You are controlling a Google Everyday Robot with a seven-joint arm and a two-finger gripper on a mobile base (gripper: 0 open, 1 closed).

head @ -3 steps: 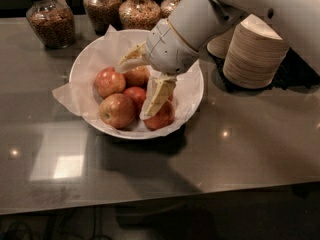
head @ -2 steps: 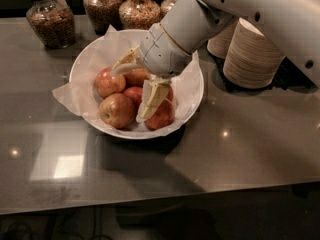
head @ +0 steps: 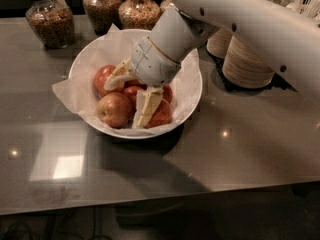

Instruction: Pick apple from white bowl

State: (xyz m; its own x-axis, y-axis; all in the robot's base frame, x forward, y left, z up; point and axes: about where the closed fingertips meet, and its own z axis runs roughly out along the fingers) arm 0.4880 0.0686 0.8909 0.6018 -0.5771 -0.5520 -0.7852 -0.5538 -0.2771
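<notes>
While the white bowl holds at least four apples, the gripper hangs among them, fingers spread apart

You look at a dim, warm scene. The light comes from above and leaves a bright square of glare on the table at the near left, with small spots around. The gripper, fingers apart inside the white bowl, is well lit. The arm throws a broad soft shadow near the bowl. The far edge is dark.
</notes>
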